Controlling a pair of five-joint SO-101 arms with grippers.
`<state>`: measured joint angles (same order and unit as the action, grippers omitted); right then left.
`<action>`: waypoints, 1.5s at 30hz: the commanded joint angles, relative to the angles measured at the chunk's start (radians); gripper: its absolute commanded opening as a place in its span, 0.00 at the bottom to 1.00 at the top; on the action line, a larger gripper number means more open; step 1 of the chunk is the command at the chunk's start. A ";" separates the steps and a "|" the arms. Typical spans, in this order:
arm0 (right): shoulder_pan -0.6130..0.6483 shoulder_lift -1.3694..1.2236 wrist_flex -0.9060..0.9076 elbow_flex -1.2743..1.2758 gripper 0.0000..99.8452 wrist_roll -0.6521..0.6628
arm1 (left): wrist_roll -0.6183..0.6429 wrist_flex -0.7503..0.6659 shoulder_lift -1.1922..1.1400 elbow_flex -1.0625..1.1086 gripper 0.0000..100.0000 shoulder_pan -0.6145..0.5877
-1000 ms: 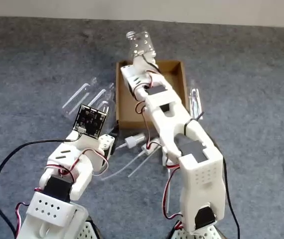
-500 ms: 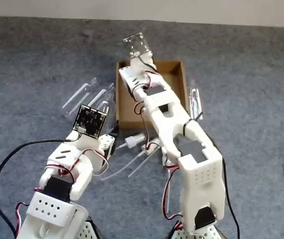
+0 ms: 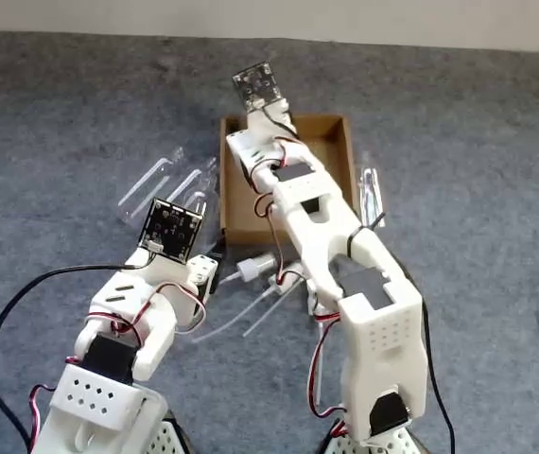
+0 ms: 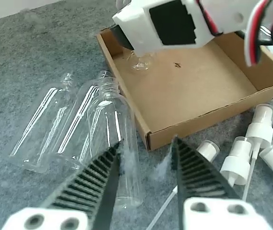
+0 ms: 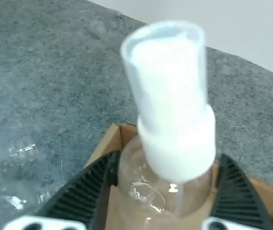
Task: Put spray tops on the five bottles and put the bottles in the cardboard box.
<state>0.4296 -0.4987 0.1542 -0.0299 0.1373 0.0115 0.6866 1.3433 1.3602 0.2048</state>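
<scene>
High view: right arm has tipped its capped bottle down toward the cardboard box.
Right gripper is clenched round the bottle, spray top fitted, over the box's far corner, so release looks near. Left gripper gapes empty above bare bottles, with loose tops nearby.

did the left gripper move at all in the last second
No. The left gripper stays put beside the cardboard box's near left corner.
</scene>
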 commanded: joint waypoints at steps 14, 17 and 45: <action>0.010 0.153 0.035 -0.059 0.29 0.009 | -0.005 -0.021 0.010 -0.008 0.12 -0.015; 0.010 0.188 0.047 -0.059 0.29 0.009 | -0.005 -0.021 0.010 -0.008 0.12 -0.015; 0.004 0.671 0.970 -0.433 0.29 -0.126 | -0.005 -0.021 0.010 -0.008 0.12 -0.016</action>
<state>0.4296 0.0430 0.9874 -0.4043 0.0207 0.0115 0.6866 1.3433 1.3602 0.2048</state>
